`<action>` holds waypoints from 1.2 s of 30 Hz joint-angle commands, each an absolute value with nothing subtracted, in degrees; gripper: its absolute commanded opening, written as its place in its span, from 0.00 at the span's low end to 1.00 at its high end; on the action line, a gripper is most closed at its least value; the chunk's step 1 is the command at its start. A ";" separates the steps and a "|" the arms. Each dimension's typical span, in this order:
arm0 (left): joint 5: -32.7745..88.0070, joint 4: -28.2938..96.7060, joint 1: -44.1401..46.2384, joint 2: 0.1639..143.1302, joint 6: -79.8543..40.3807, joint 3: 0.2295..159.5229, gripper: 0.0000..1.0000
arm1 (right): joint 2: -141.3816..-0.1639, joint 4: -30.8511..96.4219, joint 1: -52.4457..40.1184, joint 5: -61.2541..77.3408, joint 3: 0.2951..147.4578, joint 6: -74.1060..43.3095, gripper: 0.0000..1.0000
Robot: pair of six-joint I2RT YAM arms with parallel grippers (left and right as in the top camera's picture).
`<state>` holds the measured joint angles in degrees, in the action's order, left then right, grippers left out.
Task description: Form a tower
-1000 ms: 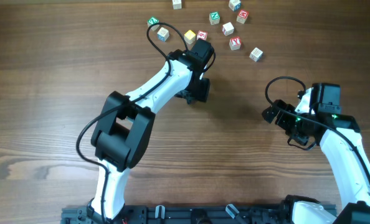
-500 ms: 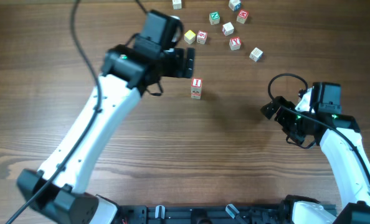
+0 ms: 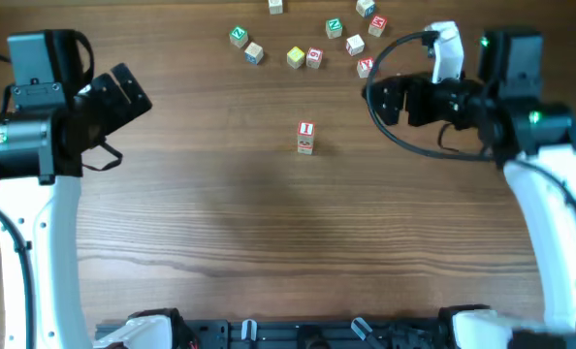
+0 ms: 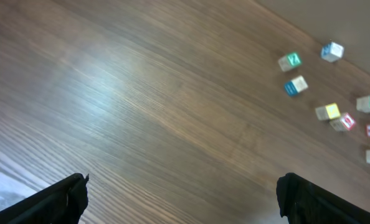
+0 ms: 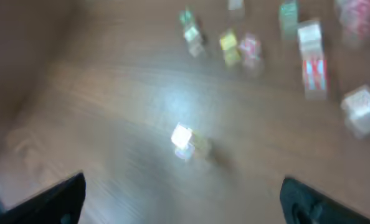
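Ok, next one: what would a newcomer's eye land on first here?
The tower, a narrow stack topped by a red I, stands alone mid-table. Behind it, loose cubes lie scattered along the far edge. The left arm at far left and the right arm at upper right both show jaws open and empty.

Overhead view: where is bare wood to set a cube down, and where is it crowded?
Free: the brown wooden table on the robot's side of the narrow wooden alphabet-cube tower, and the stretch between tower and open left gripper. Crowded: the far edge, where small loose alphabet cubes cluster near the open right gripper.
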<state>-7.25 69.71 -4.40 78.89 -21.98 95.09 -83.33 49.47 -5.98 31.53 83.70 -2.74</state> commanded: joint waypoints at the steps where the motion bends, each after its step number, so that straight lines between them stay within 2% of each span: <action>1: -7.60 71.00 -6.20 77.67 -23.00 94.91 1.00 | -97.34 56.64 -9.65 24.82 103.59 3.90 1.00; 4: -7.62 71.50 -6.20 77.67 -22.98 94.91 1.00 | -114.08 71.33 -11.40 24.82 133.86 12.69 1.00; 7: -7.60 71.50 -6.20 77.67 -23.00 94.91 1.00 | -122.56 76.09 -13.17 24.84 146.61 19.29 1.00; 15: -7.62 73.82 -6.17 77.69 -22.74 94.91 1.00 | -138.45 89.38 -24.43 23.35 146.61 35.62 1.00; 19: -7.60 73.80 -6.17 77.69 -22.76 94.91 1.00 | -138.43 87.99 -26.06 16.03 146.45 35.81 1.00; 22: -7.57 74.19 -6.17 77.69 -22.81 94.91 1.00 | -136.94 92.18 -26.09 20.14 146.45 36.45 1.00; 28: -7.57 74.43 -6.17 77.69 -22.79 94.91 1.00 | -131.52 92.16 -26.02 21.06 145.40 46.28 1.00; 31: -7.57 74.43 -6.17 77.69 -22.81 94.91 1.00 | -131.79 91.44 -26.04 21.98 139.24 48.56 1.00; 36: -7.57 74.43 -6.17 77.69 -22.81 94.91 1.00 | -131.79 82.72 -26.09 20.45 125.84 49.50 1.00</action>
